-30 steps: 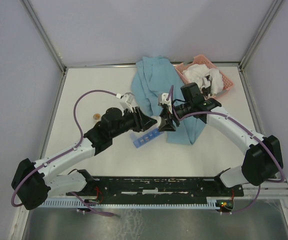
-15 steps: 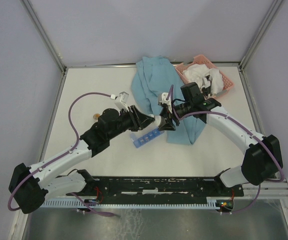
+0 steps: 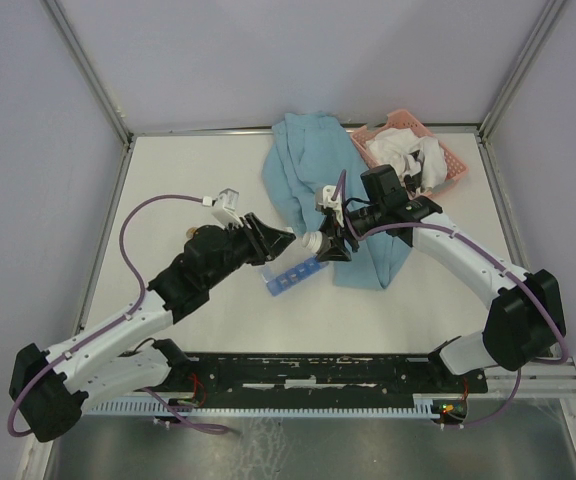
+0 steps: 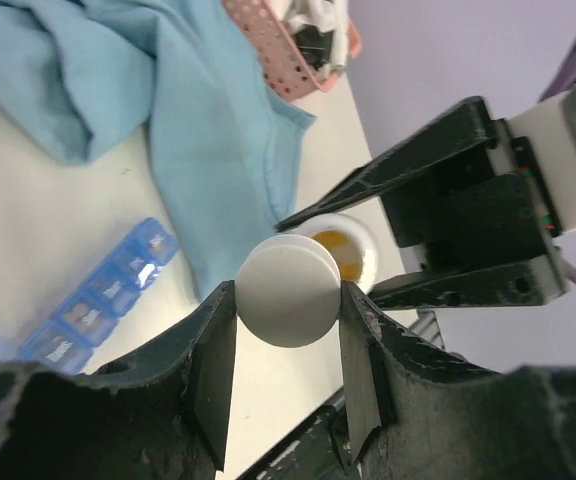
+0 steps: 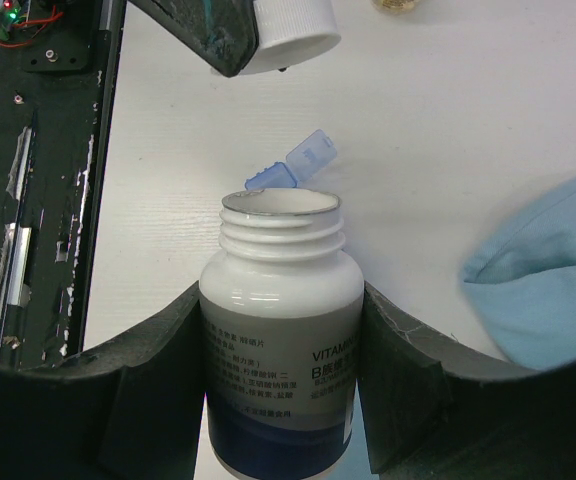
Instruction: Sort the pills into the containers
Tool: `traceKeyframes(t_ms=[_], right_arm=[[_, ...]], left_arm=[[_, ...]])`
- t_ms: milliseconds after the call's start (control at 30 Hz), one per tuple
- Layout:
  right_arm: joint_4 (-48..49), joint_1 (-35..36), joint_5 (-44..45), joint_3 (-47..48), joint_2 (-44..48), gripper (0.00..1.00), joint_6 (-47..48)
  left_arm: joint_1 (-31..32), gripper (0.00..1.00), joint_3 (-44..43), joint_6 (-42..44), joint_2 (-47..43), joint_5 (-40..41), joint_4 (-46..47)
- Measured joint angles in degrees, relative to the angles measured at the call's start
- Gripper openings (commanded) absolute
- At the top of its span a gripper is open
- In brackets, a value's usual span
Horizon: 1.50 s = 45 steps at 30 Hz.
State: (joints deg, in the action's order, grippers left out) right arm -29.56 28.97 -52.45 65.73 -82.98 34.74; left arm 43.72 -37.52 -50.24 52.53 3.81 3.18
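White table (image 3: 168, 180): organiser strip (image 3: 292, 276) lies diagonally; left tool (image 4: 288, 312) pinches cap (image 4: 286, 290), right tool (image 5: 282, 345) bottle (image 5: 280, 290).

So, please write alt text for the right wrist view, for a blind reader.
The right gripper holds an open white bottle. Beyond it, the left gripper holds the white cap; a blue pill box lies on the table, and a blue cloth is at the right.
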Motion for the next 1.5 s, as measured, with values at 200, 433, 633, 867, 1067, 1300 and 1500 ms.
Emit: traceKeyframes(t_ms=[200,433,633,867,1067,1300,1500], right_arm=[[-0.02,0.0,0.0,0.0,0.0,0.04,0.0],[-0.02,0.0,0.0,0.0,0.0,0.05,0.0],[-0.02,0.0,0.0,0.0,0.0,0.05,0.02],[-0.02,0.0,0.0,0.0,0.0,0.05,0.02],[-0.02,0.0,0.0,0.0,0.0,0.05,0.0],[-0.02,0.0,0.02,0.0,-0.02,0.05,0.0],[-0.02,0.0,0.02,0.0,-0.02,0.05,0.0]], left_arm=[[-0.28,0.03,7.1,0.92,-6.19,5.7,-1.86],[-3.1,0.03,7.8,6.51,-7.15,14.67,-10.97],[-10.1,0.03,7.91,9.66,-6.1,13.94,-13.4],[-18.69,0.03,8.94,11.87,-1.55,8.83,-12.81],[-20.52,0.03,9.03,12.02,7.5,9.22,-9.27],[-20.79,0.04,2.64,14.03,24.39,13.35,-9.05],[-20.76,0.1,-1.05,16.11,29.53,16.96,-8.7]])
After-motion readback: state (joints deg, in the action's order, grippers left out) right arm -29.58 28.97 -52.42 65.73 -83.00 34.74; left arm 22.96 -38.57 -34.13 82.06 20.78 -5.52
